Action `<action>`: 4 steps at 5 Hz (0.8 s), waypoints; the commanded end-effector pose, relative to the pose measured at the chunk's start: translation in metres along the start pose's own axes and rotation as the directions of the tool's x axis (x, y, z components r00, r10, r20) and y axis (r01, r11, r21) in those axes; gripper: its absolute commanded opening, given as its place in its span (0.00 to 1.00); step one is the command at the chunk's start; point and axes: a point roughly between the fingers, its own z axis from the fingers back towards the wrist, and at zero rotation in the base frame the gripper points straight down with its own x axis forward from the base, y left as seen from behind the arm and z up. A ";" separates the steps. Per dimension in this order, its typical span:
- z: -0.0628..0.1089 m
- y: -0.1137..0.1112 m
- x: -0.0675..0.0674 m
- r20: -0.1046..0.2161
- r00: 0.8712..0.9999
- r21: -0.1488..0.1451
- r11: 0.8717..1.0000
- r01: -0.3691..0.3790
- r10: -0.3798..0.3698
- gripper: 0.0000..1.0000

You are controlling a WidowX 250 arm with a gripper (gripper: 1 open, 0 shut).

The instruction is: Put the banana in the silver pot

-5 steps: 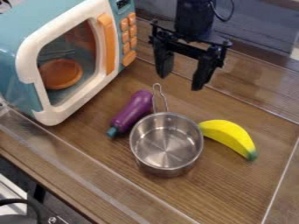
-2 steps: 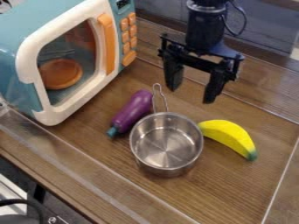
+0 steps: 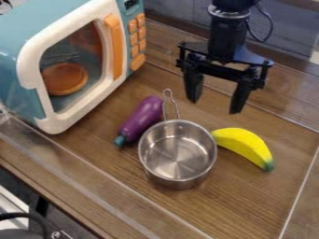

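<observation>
The yellow banana [image 3: 244, 147] lies flat on the wooden table, just right of the silver pot [image 3: 177, 155]. That pot stands empty, its thin wire handle pointing away toward the back. My gripper [image 3: 219, 92] hangs above and behind the banana, pointing straight down. Its black fingers [image 3: 193, 84] are spread wide apart, so it is open with nothing between them. It touches neither the banana nor the pot.
A purple eggplant [image 3: 141, 119] with a green stem lies left of the pot's handle. A teal-and-white toy microwave [image 3: 69, 58] with its door closed fills the back left. The table's front edge [image 3: 75, 201] runs diagonally at lower left.
The gripper has shifted to the right and slightly toward the banana, rolling a little about its own axis. Its fingers stayed wide apart. Banana, pot and eggplant have not moved.
</observation>
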 end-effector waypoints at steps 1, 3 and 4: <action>0.005 -0.010 0.003 0.043 0.992 -0.031 0.992 -0.121 0.122 1.00; -0.010 -0.031 0.008 0.061 0.921 -0.124 0.919 -0.374 0.384 1.00; -0.020 -0.041 0.009 0.053 0.868 -0.168 0.861 -0.479 0.493 1.00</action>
